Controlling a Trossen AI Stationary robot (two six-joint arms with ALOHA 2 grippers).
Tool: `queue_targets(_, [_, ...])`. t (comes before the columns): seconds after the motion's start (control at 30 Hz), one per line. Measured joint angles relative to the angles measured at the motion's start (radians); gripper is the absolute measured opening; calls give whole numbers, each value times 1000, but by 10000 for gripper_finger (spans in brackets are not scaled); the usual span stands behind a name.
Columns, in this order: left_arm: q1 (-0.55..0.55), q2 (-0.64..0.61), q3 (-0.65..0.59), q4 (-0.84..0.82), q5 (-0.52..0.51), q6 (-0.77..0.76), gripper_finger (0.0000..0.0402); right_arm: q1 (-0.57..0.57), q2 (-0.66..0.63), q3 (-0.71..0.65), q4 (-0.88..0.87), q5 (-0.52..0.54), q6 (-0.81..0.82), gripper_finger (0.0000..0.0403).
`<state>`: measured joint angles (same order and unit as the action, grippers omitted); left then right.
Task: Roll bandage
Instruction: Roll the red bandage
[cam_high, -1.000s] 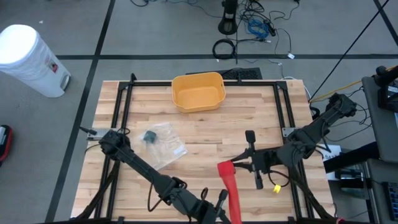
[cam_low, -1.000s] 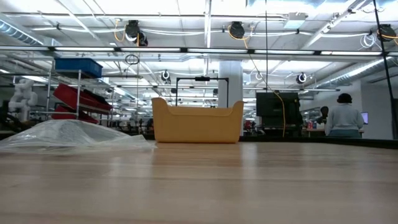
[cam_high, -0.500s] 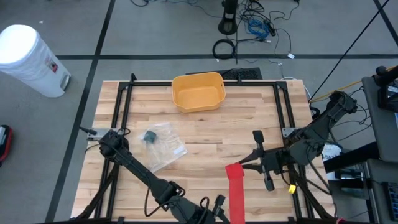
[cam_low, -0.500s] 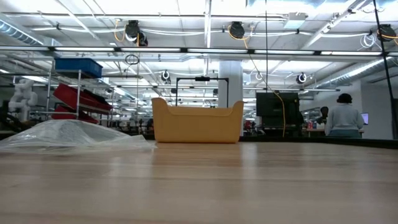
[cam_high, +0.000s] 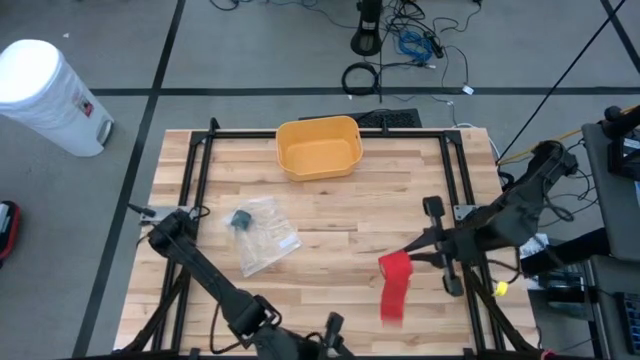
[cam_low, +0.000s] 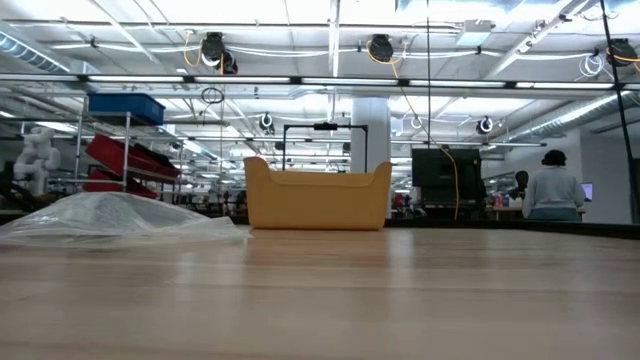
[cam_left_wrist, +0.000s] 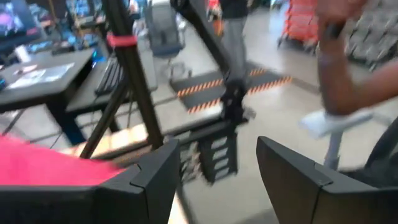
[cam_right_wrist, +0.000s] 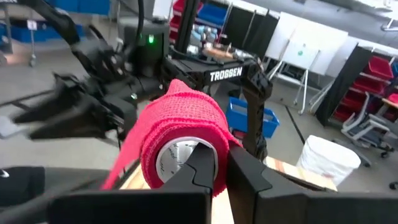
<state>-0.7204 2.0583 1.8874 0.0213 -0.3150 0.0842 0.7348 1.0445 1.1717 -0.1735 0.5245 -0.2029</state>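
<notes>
The red bandage is partly wound into a roll (cam_high: 395, 266) at the table's right. Its loose tail (cam_high: 392, 305) runs from the roll toward the near edge with its end free. My right gripper (cam_high: 415, 252) is shut on the roll, which fills the right wrist view (cam_right_wrist: 180, 140). My left gripper (cam_high: 330, 332) is at the near edge, left of the tail. It stands open (cam_left_wrist: 217, 162) with nothing between its fingers. The low view shows neither gripper. My right gripper holds the roll by its wall at one open end (cam_right_wrist: 219, 163). One finger (cam_right_wrist: 202, 163) sits at the white core and the other (cam_right_wrist: 249, 174) outside the red windings. The fingers come level from the table's right. The roll is lifted clear and the tail hangs slack below it.
A yellow bin (cam_high: 318, 146) stands at the far middle of the table. A clear plastic bag (cam_high: 262, 235) with a dark item lies left of centre. A black frame rail (cam_high: 450, 170) borders the work area. A person's arm (cam_left_wrist: 348, 74) shows beyond the table in the left wrist view.
My left gripper has opened, let go of the tail's end and drawn back toward the near left edge. My right gripper has carried the roll up and toward the table's right edge. The tail, stretched between the two grippers before, now hangs loose from the roll.
</notes>
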Motion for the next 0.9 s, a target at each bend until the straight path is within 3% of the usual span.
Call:
queue_targets(0.13, [-17,-33,0,-109,-93,7,219,25,-33,0,1,-1,-16,16])
queue_targets(0.27, [-27,-57,0,-103,-285,107,219,44,-41,0,31,-12,-35,16])
queue_targets(0.43, [-29,-62,0,-22,-541,431,219,54,-33,0,42,-123,-14,16])
queue_targets(0.6, [-25,-47,0,13,-555,752,219,83,-8,0,43,-191,23,16])
queue_targets(0.9, [-24,10,0,127,-527,1046,219,118,108,0,90,-192,23,16])
